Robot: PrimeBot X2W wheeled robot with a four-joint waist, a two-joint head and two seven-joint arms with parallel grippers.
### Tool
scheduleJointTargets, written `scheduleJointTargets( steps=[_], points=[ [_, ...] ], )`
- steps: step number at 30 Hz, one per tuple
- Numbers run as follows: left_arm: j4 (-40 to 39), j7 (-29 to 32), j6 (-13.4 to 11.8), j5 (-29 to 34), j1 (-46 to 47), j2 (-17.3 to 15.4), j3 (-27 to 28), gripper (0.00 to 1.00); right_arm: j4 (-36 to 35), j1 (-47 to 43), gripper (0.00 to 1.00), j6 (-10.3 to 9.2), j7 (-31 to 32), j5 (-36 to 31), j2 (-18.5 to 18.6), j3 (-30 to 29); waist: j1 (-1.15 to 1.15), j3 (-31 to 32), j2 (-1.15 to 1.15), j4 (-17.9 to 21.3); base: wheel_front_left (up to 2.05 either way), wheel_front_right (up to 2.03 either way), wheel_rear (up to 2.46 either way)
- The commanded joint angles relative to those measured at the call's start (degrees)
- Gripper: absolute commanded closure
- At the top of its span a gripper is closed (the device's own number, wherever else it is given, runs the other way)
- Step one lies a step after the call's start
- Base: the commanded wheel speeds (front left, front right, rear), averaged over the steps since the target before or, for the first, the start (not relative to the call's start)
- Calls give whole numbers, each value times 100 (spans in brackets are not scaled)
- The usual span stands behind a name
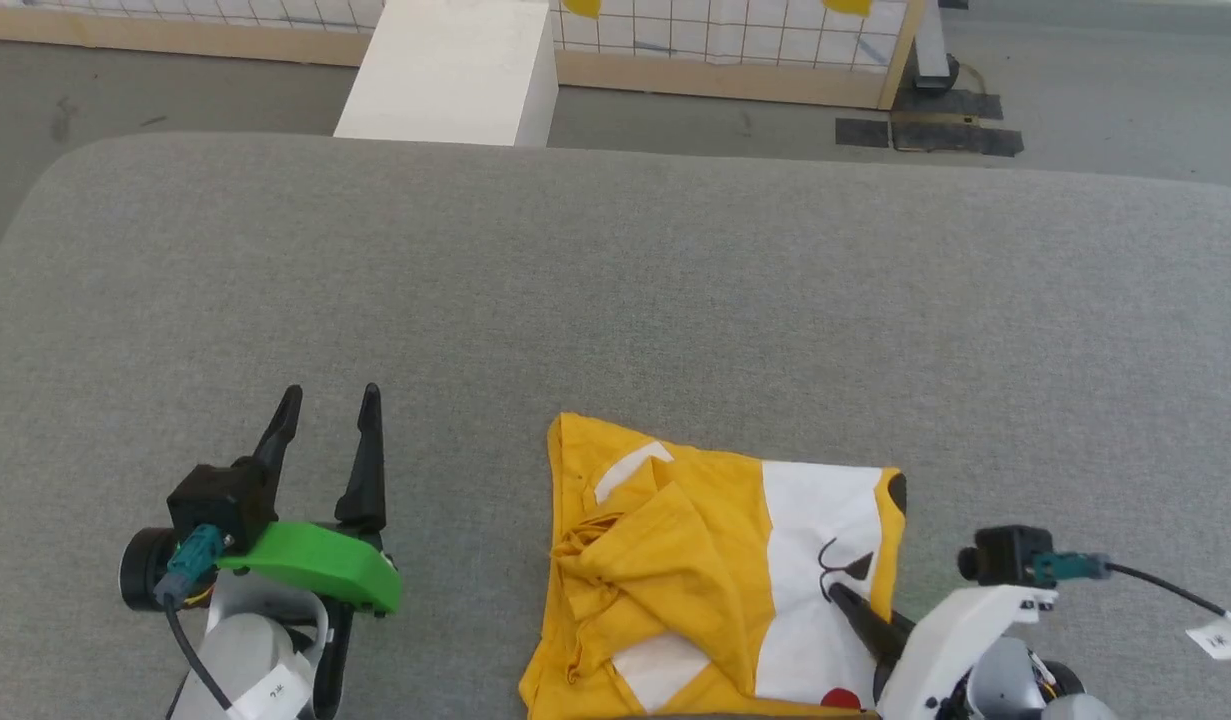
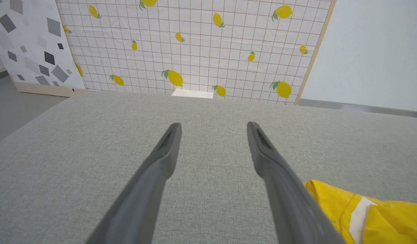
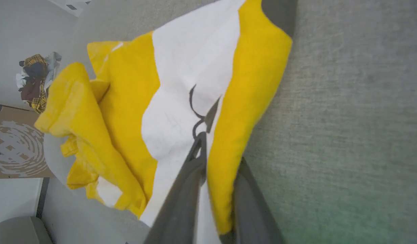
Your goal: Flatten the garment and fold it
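right wrist view is showing the right gripper [image 3: 221,151] pinching just the thin side edge of the crumpled yellow-orange white-patched t-shirt [image 3: 181,101] lying near-right on the grey fabric table [image 1: 615,280], left gripper [image 1: 332,392] hanging wide open and empty, so pulling is probably risking slipping or dragging the bunch.

grey fabric table [image 1: 615,280] in a bright room
lemon-print grid panel [image 2: 194,44] behind, white box [image 1: 455,70] on grey floor [image 1: 175,90], black tape patches [image 1: 925,130], even light
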State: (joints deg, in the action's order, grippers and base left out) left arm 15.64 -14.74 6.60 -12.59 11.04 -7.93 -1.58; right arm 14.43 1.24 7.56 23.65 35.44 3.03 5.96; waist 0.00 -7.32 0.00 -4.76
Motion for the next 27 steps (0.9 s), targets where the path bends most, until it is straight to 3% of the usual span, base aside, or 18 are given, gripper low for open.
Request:
scheduleJointTargets(
  steps=[1,9,12,18,21,22,27],
  points=[
    [4,-26,41,21,-86,14,19,0,-38,142,100,-8,24,-180,-15,65,0,20,0,14,0,0,0],
    [-70,-26,14,9,-242,-32,181,0,-1379,1065,100,-8,849,-3132,-15,724,0,-5,0,434,0,0,0],
    [-133,-26,2,12,-244,-26,216,0,-1644,1458,100,-8,1176,-3885,236,1175,0,-67,0,703,0,0,0],
    [-255,-26,-10,40,-125,-57,238,0,-1684,2048,100,-8,1484,-3997,1232,1485,0,-298,0,1287,0,0,0],
    [-305,-26,-6,53,-23,-108,239,0,-1558,2260,100,-8,1530,-3928,1740,1372,0,-462,0,1595,0,0,0],
    [-372,-26,-8,80,69,-174,230,0,-1339,2423,100,-8,1494,-3888,2103,1179,0,-646,0,1863,0,0,0],
    [-494,37,5,106,335,-331,174,0,-685,2710,100,-8,1282,-3865,2548,788,0,-1027,0,2153,0,0,0]
  ],
)
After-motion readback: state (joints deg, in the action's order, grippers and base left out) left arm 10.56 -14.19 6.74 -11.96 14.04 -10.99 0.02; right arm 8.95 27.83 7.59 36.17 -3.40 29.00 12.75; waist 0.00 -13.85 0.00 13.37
